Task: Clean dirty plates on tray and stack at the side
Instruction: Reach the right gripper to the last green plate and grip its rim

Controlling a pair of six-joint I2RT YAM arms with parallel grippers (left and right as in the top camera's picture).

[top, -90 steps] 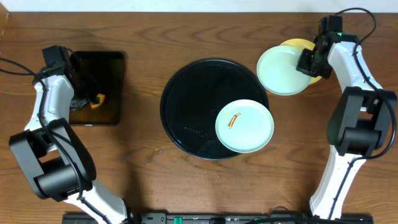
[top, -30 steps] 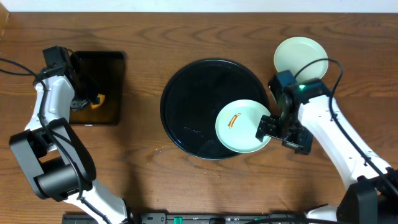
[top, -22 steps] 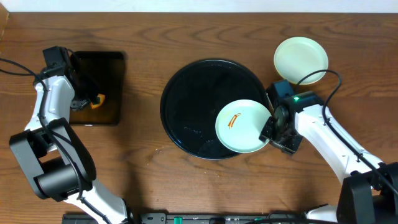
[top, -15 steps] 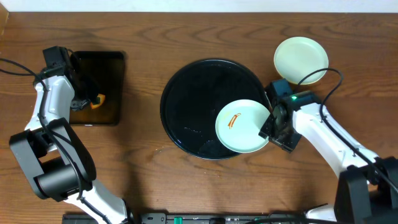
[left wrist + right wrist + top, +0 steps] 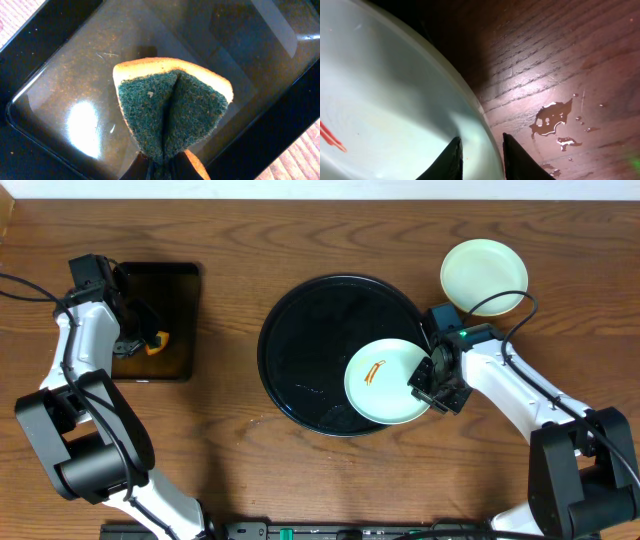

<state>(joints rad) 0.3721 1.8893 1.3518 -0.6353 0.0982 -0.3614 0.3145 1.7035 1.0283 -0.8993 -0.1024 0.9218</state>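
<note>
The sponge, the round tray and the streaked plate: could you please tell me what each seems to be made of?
Sponge: yellow foam with a green, fuzzy scouring layer.
Round tray: glossy black, probably plastic, judging by its soft reflections.
Streaked plate: smooth pale mint, semi-gloss; perhaps plastic or melamine, ceramic not excluded.

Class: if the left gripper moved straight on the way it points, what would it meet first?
Likely the floor of the small black tray, and the sponge the left gripper holds would touch it first. How far off is unclear.
</note>
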